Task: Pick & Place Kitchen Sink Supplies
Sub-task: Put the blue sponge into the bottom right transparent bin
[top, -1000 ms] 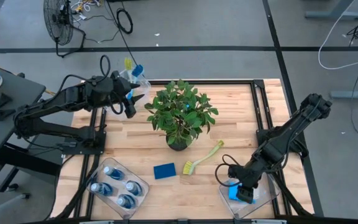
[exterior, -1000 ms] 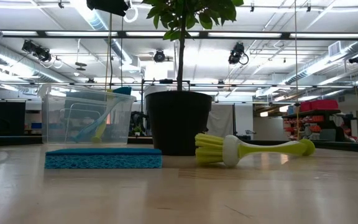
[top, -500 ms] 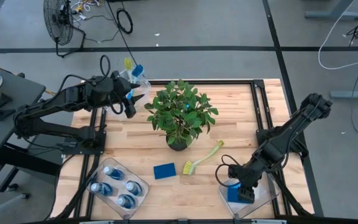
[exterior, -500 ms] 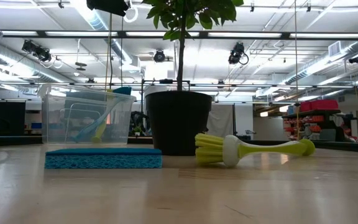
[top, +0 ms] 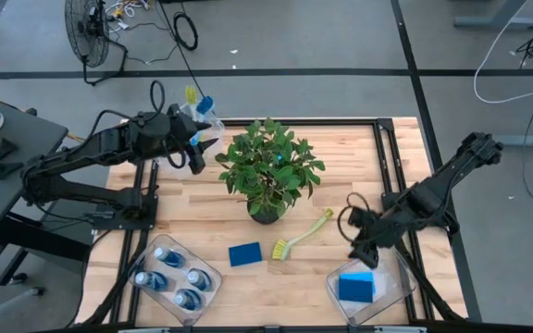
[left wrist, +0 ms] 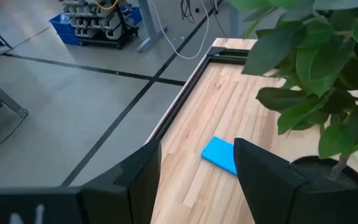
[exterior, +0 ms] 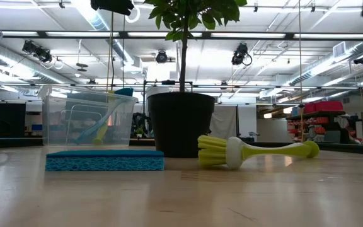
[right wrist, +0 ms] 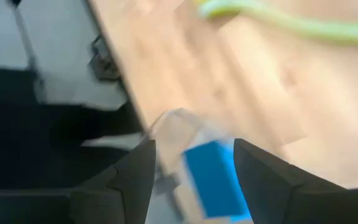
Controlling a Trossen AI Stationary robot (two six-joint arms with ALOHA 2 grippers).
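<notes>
A blue sponge (top: 356, 288) lies flat in the clear bin (top: 387, 298) at the table's near right corner. My right gripper (top: 355, 248) hovers open above the table, just to the far side of that bin; its wrist view shows the sponge (right wrist: 211, 179) past the open fingers (right wrist: 194, 144). A second blue sponge (top: 244, 253) and a yellow-green brush (top: 302, 235) lie on the wood near the potted plant (top: 268, 166). Blue bottles (top: 169, 275) stand in the near left bin. My left gripper (top: 197, 153) waits open at the far left, beside a bin holding a brush (top: 192, 95).
The potted plant (exterior: 181, 123) stands mid-table between both arms. In the low view the sponge (exterior: 104, 160) and brush (exterior: 251, 151) lie in front of the pot, with the far bin (exterior: 87, 120) behind. Bare wood lies between the brush and the right bin. Black frame rails edge the table.
My right gripper has risen out of the near right bin and moved toward the table's far edge, ending above bare wood. The blue sponge that was under it stays flat in that bin. The left arm has kept still.
</notes>
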